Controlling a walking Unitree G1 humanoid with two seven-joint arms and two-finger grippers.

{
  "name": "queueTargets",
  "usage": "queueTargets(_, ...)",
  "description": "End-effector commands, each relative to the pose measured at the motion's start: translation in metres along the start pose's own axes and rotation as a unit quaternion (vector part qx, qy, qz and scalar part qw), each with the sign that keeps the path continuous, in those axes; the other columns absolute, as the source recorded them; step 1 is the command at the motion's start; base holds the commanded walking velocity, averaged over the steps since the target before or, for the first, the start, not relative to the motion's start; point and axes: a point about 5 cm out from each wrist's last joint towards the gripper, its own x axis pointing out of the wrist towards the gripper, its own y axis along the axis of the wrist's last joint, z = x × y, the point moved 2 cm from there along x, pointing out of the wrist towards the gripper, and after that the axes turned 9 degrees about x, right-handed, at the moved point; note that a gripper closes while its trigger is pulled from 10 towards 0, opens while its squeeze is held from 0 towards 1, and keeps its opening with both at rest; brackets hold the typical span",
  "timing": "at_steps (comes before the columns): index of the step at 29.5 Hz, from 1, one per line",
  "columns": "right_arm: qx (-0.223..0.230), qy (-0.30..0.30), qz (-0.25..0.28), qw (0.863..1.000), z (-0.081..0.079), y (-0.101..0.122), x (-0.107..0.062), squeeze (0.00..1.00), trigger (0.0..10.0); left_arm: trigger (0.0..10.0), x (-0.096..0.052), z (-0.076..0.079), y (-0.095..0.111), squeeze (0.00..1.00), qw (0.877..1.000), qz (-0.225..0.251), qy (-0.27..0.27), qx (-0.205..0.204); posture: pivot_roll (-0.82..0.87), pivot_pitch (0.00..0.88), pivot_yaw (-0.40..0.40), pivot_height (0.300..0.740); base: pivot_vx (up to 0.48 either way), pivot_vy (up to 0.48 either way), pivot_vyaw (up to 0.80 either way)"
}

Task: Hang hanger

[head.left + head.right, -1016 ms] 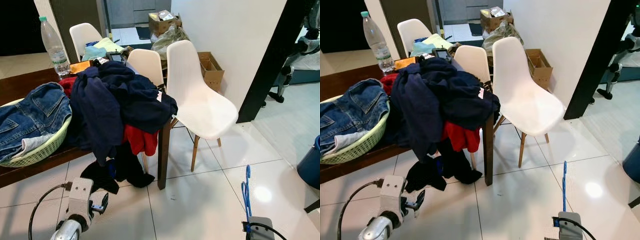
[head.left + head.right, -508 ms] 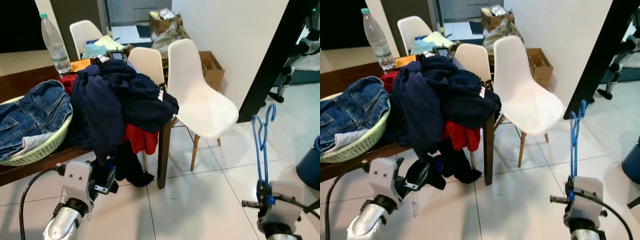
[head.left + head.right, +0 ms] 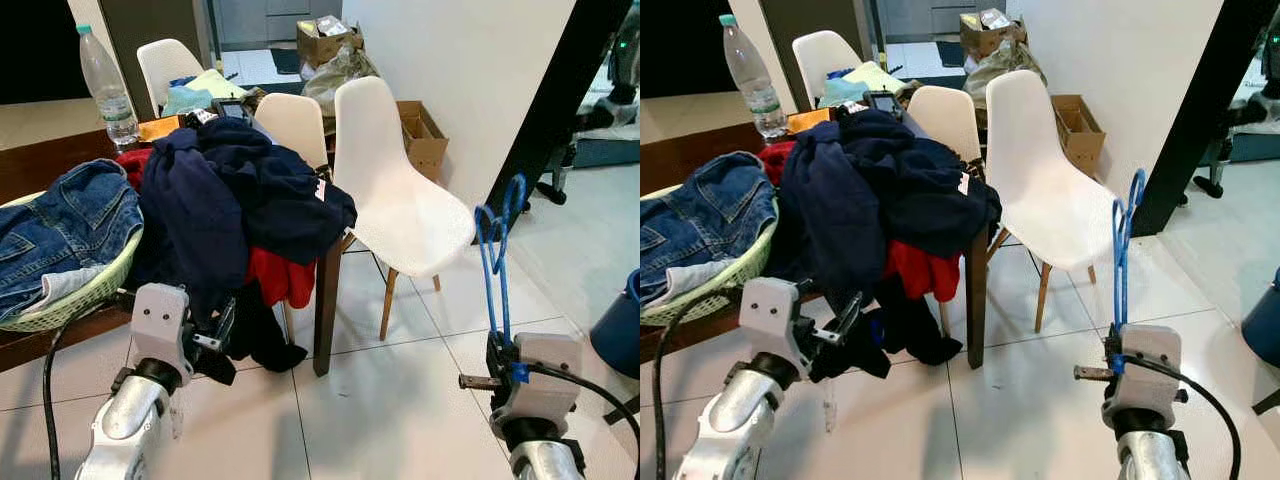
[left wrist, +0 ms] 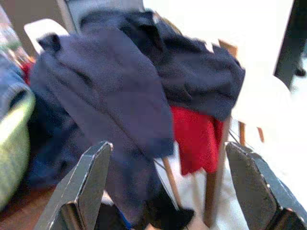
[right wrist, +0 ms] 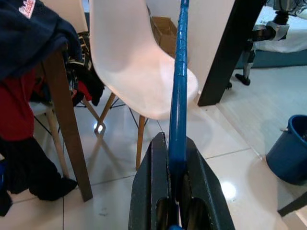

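hanger — upright, right fingers clamped | left fingers apart — facing clothes

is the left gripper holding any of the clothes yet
No, the left gripper has its fingers spread wide with nothing between them, short of the dark blue garment hanging off the table.

A blue hanger stands at the right of the frame, held between black fingers on a silver arm. Mid-left, navy clothes are heaped over a red garment on a dark brown table. Faded blue jeans fill a pale green basket at the far left. White chairs sit centre on glossy white tiles, a dark blue bucket at the right edge
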Motion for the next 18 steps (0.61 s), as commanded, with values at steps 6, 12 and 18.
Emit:
queueTargets(6, -0.005, -0.028, -0.037, 0.999, 0.0116, -0.0087, -0.0013, 0.00, 10.0, 10.0, 0.0018, -0.0132, 0.0080, 0.00, 1.000, 0.000, 0.020, 0.003, 0.03, 0.076, 0.000, 0.740, 0.000, 0.000, 0.00)
queueTargets(12, -0.001, -0.029, -0.033, 0.999, 0.0087, -0.0047, 0.0010, 0.00, 10.0, 10.0, 0.0031, -0.0132, 0.0102, 0.00, 1.000, 0.002, 0.019, 0.001, 0.04, 0.078, 0.001, 0.740, 0.000, 0.000, 0.00)
queueTargets(18, 0.000, -0.029, -0.033, 0.999, 0.0078, -0.0030, 0.0021, 0.00, 10.0, 10.0, 0.0036, -0.0128, 0.0117, 0.00, 1.000, 0.001, 0.018, -0.001, 0.04, 0.078, 0.002, 0.740, 0.000, 0.000, 0.00)
